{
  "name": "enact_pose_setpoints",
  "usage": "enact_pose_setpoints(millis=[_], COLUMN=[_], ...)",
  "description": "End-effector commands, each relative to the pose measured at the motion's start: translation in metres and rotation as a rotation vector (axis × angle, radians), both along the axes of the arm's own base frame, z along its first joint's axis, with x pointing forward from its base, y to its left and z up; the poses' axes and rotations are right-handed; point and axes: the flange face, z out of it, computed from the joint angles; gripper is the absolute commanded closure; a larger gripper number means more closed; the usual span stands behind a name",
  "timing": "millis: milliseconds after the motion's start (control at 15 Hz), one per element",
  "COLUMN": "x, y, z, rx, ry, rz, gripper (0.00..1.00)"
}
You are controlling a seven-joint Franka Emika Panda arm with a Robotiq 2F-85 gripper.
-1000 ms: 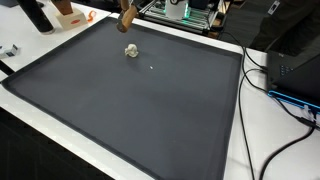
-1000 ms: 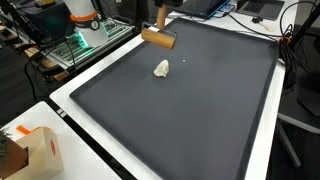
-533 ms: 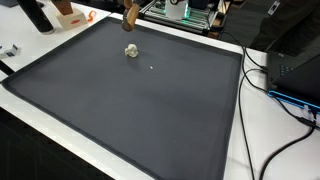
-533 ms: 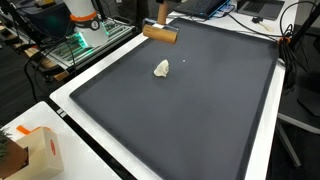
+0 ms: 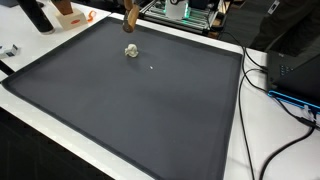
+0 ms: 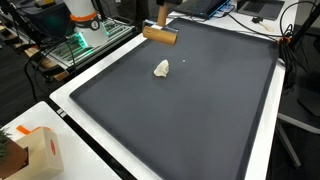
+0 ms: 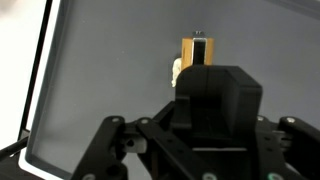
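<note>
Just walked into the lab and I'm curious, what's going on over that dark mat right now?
The robot's gripper is holding a wooden block up off the dark mat, near one of its edges. A small crumpled white piece lies on the mat close to the block, and nothing is touching it. A small box sits off the mat, on a corner of the table.

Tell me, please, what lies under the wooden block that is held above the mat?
Under the raised wooden block is the dark mat, with a small white lump lying on it close by. In the wrist view the block covers part of the lump.
</note>
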Motion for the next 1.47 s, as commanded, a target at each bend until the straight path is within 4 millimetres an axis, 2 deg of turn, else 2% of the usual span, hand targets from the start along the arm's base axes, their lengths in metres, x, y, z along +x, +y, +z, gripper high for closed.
enact_pose_setpoints(millis=[0, 267, 800, 1400], x=[0.007, 0.013, 0.01, 0.003], y=[-0.001, -0.001, -0.009, -0.013], z=[-0.025, -0.047, -0.085, -0.12], rx=[0.017, 0.019, -0.036, 0.02], ry=[-0.001, -0.039, -0.036, -0.035], rz=[0.107, 0.224, 0.365, 0.412], gripper=[0.79, 0.79, 0.79, 0.79])
